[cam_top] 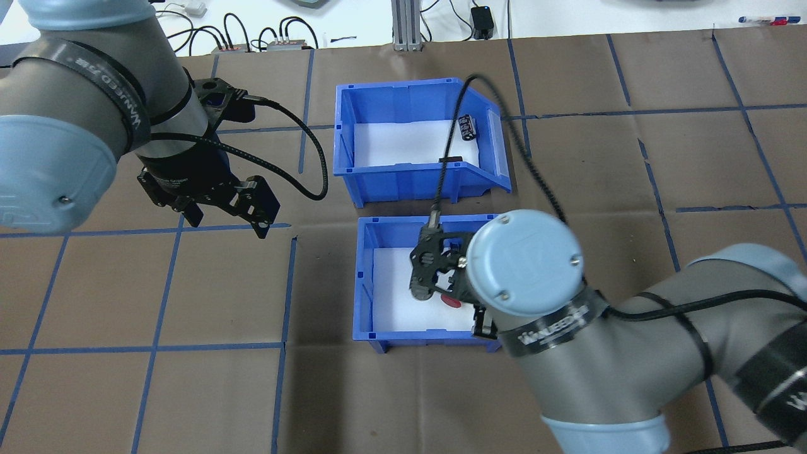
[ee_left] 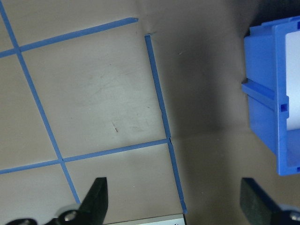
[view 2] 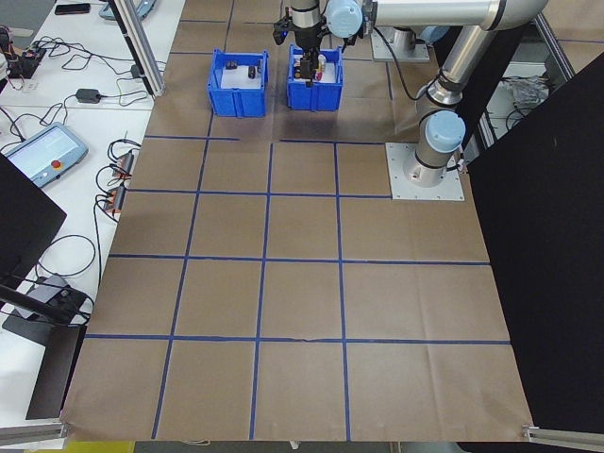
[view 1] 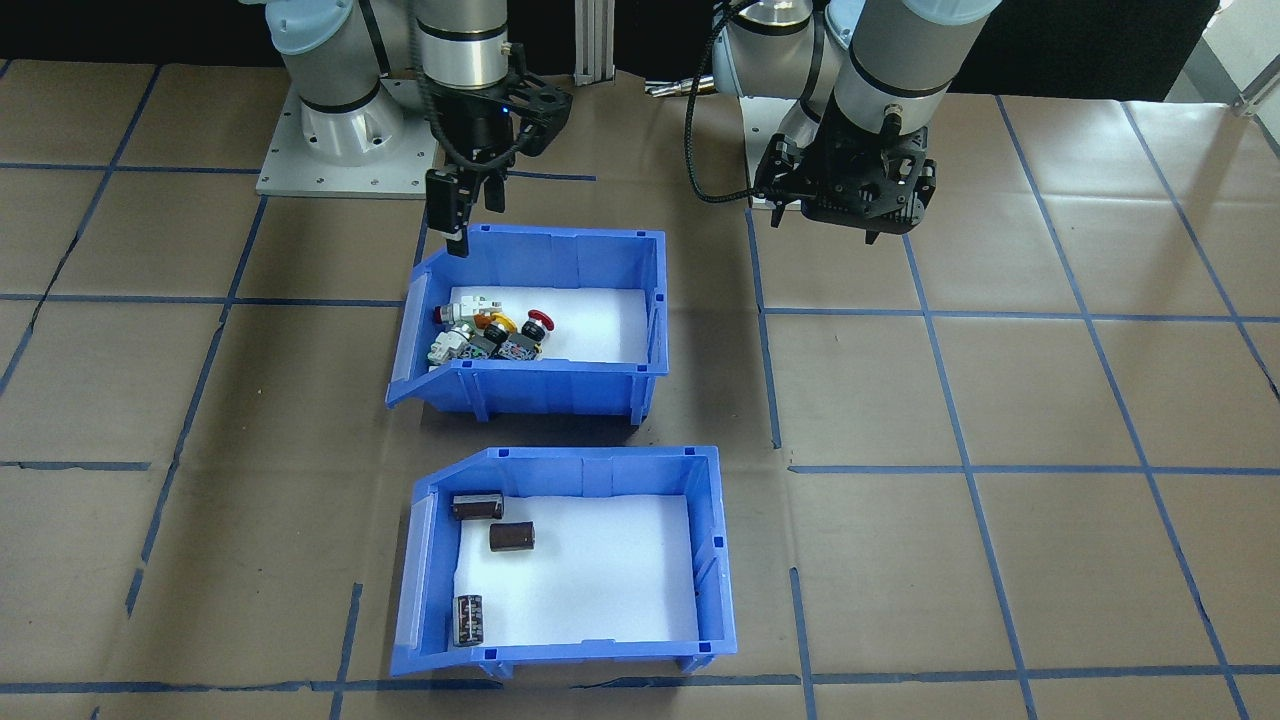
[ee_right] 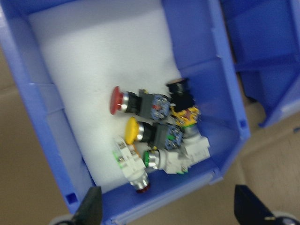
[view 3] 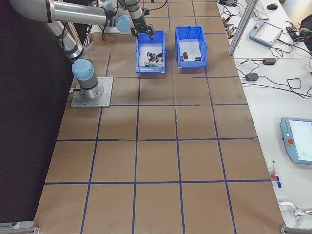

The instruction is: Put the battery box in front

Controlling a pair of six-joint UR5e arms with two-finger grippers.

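Nearest my front-facing camera sits the battery box (view 1: 560, 560), a blue bin with a white liner holding three dark cylindrical cells (view 1: 511, 537), resting flat on the brown table (view 1: 1000, 560). Just behind it I see the second blue bin (view 1: 545, 320) with colourful push-button switches (view 1: 490, 332) heaped at its sloped end. My right gripper (view 1: 456, 215) hangs over that bin's far wall, fingers spread apart. My left gripper (view 1: 862, 190) hovers off to the side above bare table, jaws also apart.
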